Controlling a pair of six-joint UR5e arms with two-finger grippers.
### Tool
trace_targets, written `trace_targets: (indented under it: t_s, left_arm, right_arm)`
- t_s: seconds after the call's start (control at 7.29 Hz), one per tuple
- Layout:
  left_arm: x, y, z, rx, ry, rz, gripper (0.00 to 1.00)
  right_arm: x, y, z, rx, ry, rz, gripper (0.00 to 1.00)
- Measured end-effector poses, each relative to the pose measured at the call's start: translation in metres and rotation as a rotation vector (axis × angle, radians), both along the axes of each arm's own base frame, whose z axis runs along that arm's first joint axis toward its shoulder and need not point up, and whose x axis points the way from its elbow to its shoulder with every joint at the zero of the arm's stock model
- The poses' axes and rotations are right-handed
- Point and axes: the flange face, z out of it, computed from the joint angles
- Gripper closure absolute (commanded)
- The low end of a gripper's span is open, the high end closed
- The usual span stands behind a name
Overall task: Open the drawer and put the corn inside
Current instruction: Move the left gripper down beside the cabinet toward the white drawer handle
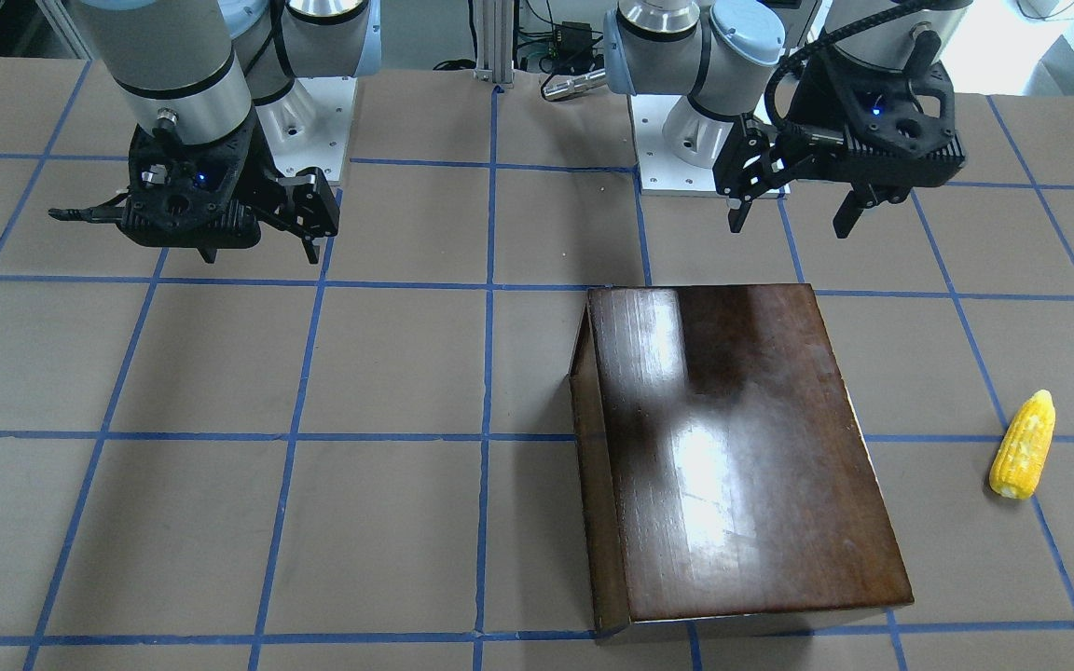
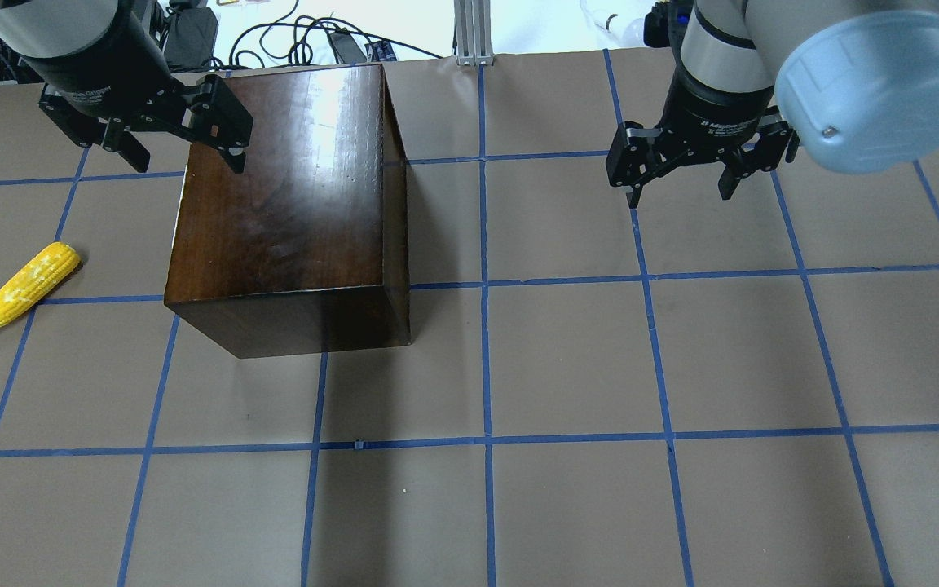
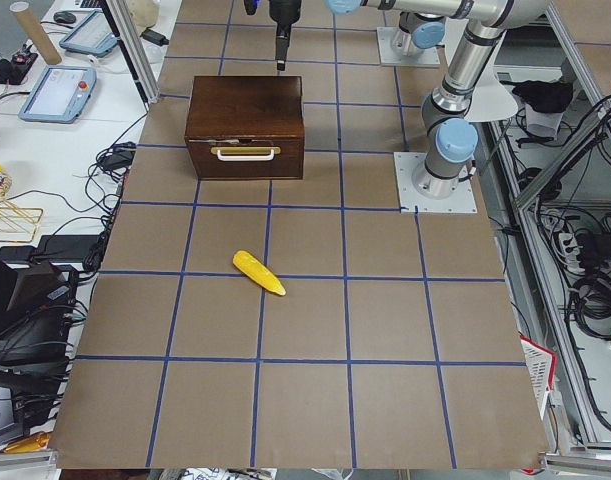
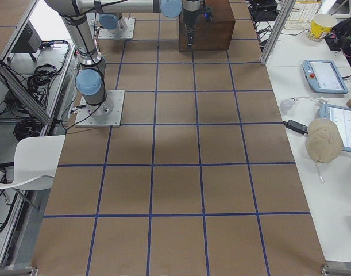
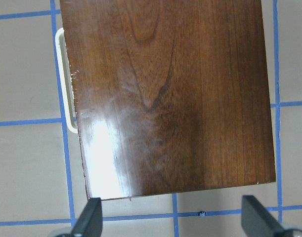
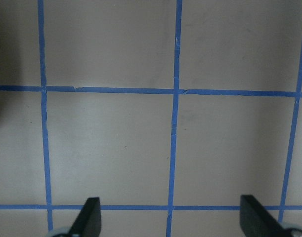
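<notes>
The glossy dark-brown box (image 2: 290, 204) stands on the table's left half. Its drawer (image 3: 245, 155) is shut, and the dark front with a cream handle (image 5: 66, 84) faces the table's left end. The yellow corn (image 2: 25, 285) lies on the table left of the box, apart from it; it also shows in the front view (image 1: 1022, 445) and the exterior left view (image 3: 258, 272). My left gripper (image 2: 184, 155) hangs open and empty above the middle of the box's near part, with the box top (image 5: 170, 98) below it. My right gripper (image 2: 681, 183) hangs open and empty over bare table on the right.
The table is brown paper with a blue tape grid. An aluminium post (image 2: 473, 33) and cables stand at the far edge. The arm bases (image 1: 686, 140) sit on the robot's side. Tablets (image 4: 323, 75) and a cup (image 4: 321, 26) lie on the side bench beyond the table.
</notes>
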Motion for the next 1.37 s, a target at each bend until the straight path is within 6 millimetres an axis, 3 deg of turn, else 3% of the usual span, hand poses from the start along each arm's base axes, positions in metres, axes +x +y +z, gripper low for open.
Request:
trace_targets:
  t_s: [0.82, 0.96, 1.1, 1.37]
  left_arm:
    - [0.002, -0.001, 0.001, -0.003, -0.002, -0.001, 0.00]
    - [0.009, -0.004, 0.007, -0.013, -0.002, 0.009, 0.00]
    - [0.029, -0.011, 0.009, -0.012, 0.002, 0.034, 0.00]
    - [0.069, -0.034, -0.006, 0.020, 0.015, 0.046, 0.00]
  right_arm:
    - [0.000, 0.000, 0.000, 0.000, 0.000, 0.000, 0.00]
    - [0.000, 0.000, 0.000, 0.000, 0.000, 0.000, 0.00]
    - [0.000, 0.000, 0.000, 0.000, 0.000, 0.000, 0.00]
    - [0.000, 0.000, 0.000, 0.000, 0.000, 0.000, 0.00]
